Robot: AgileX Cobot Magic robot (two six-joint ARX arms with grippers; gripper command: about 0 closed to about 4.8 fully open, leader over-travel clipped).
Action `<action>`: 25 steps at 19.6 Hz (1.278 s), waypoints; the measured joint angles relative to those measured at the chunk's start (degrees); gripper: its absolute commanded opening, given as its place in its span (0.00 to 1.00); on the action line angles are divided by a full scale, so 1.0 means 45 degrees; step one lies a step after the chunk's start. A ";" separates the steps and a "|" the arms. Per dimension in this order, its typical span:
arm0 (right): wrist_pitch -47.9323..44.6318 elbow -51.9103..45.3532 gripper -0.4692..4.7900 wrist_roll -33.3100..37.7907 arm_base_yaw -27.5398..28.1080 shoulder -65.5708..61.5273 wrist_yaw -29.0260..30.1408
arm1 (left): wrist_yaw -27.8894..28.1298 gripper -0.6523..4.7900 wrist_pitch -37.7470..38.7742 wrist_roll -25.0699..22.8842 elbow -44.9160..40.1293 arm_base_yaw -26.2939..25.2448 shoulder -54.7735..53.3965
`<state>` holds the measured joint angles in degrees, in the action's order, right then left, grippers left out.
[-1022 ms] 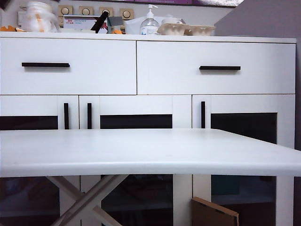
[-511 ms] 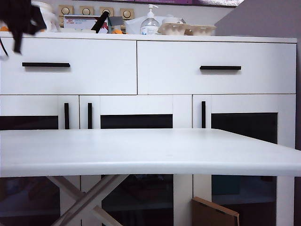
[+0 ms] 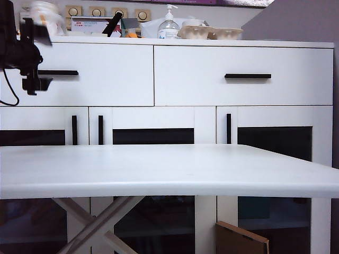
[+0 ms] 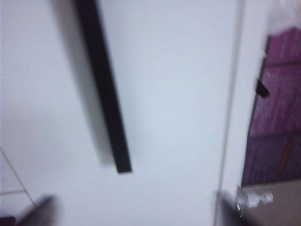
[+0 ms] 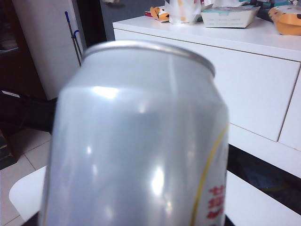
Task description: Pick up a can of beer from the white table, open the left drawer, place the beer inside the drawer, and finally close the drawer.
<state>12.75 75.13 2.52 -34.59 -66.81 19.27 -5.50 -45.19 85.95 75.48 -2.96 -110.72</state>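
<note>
Silver can of beer (image 5: 136,136) fills the right wrist view, seemingly gripped by the unseen right tool. Left tool (image 3: 29,58), jaws apart and empty, hangs at nine o'clock before the left drawer (image 3: 106,74), beside its black handle (image 4: 104,89).

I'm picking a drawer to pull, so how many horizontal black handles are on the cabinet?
2. One handle is on the left drawer, partly hidden behind the left hand; the other handle is on the right drawer.
</note>
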 measured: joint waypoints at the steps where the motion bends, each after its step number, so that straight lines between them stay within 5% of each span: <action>1: 0.0000 0.0000 0.46 0.0000 0.0005 0.0000 -0.0010 | 0.0068 0.91 -0.0005 0.0024 0.0087 0.0000 -0.0068; 8: -0.0063 0.0000 0.46 0.0000 0.0010 0.0000 -0.0005 | 0.0126 0.90 0.0350 0.0005 0.2327 -0.0126 -0.1525; 11: -0.0097 0.0000 0.46 0.0000 0.0010 0.0000 -0.0005 | 0.0117 0.79 0.0743 -0.0034 0.3405 -0.0146 -0.2220; 22: -0.0092 0.0000 0.46 0.0000 0.0019 -0.0024 -0.0044 | 0.0034 0.79 0.2166 -0.0034 0.5445 -0.0189 -0.3473; 25: -0.0097 0.0000 0.46 0.0000 0.0019 -0.0024 -0.0039 | -0.0034 0.52 0.2506 -0.0039 0.5668 -0.0194 -0.3570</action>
<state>12.32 75.13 2.52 -34.50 -66.92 19.09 -5.65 -33.91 85.78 100.99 -3.84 -126.78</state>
